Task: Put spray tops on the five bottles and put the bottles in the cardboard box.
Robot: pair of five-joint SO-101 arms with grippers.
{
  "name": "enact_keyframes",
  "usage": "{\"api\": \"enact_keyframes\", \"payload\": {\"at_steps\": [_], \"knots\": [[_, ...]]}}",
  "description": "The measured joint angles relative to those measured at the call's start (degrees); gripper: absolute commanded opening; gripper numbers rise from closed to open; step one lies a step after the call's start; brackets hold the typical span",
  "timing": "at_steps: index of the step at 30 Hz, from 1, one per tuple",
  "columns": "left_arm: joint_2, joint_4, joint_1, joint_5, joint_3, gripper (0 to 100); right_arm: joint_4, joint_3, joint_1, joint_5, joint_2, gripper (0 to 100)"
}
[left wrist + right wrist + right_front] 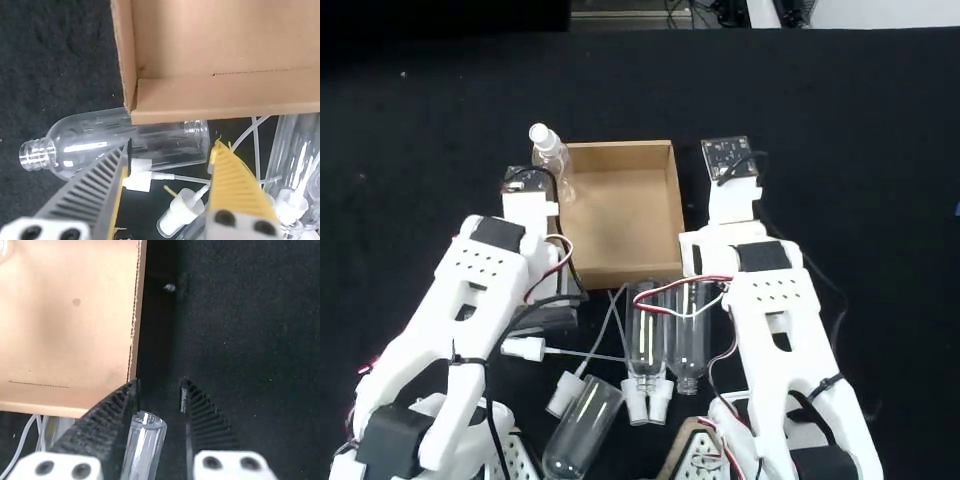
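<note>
The open cardboard box sits mid-table. A capped bottle stands inside it at the far left corner. My left gripper hangs open above an uncapped bottle lying against the box's near left corner, with a loose spray top below it. My right gripper is open just off the box's right wall, over black table. A clear bottle end shows by its fingers.
In front of the box lie two bottles side by side and a third nearer me. Several loose spray tops with long tubes lie among them. Black tabletop spreads wide on both sides.
</note>
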Motion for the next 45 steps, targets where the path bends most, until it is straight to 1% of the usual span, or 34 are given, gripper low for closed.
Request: {"api": "enact_keyframes", "payload": {"at_steps": [3,6,9,20,23,27,30,32,35,38,40,41,45], "knots": [[-0.2,-0.3,0.0,-0.1,1.1,24,0.0,0.0,0.0,0.0,0.0,12.0],[-0.4,-0.5,-0.4,-2.4,1.6,24,0.0,0.0,0.0,0.0,0.0,12.0],[-0.7,-0.5,-2.9,-4.8,1.7,25,0.0,0.0,0.0,0.0,0.0,12.0],[-0.7,-0.4,-19.9,-21.7,2.2,25,0.0,0.0,0.0,0.0,0.0,12.0],[-0.6,-0.3,-25.4,-24.8,2.0,25,0.0,0.0,0.0,0.0,0.0,12.0],[-0.5,-0.2,-32.6,-25.6,-3.5,25,0.0,0.0,0.0,0.0,0.0,12.0],[-0.5,0.4,-36.0,-25.8,-7.6,25,0.0,0.0,0.0,0.0,0.0,12.0],[-0.5,3.8,-37.9,-25.7,-9.2,25,0.0,0.0,0.0,0.0,0.0,12.0],[-0.5,9.5,-38.9,-24.1,-10.0,25,0.0,0.0,0.0,0.0,0.0,12.0],[-0.5,13.5,-40.4,-25.0,-10.1,24,0.0,0.0,0.0,0.0,0.0,12.0],[-0.5,14.9,-41.8,-29.3,-10.2,24,0.0,0.0,0.0,0.0,0.0,12.0],[-0.5,15.9,-43.0,-33.0,-10.3,24,0.0,0.0,0.0,0.0,0.0,12.0],[-0.5,18.5,-48.6,-52.5,-10.3,24,0.0,0.0,0.0,0.0,0.0,12.0]]}}
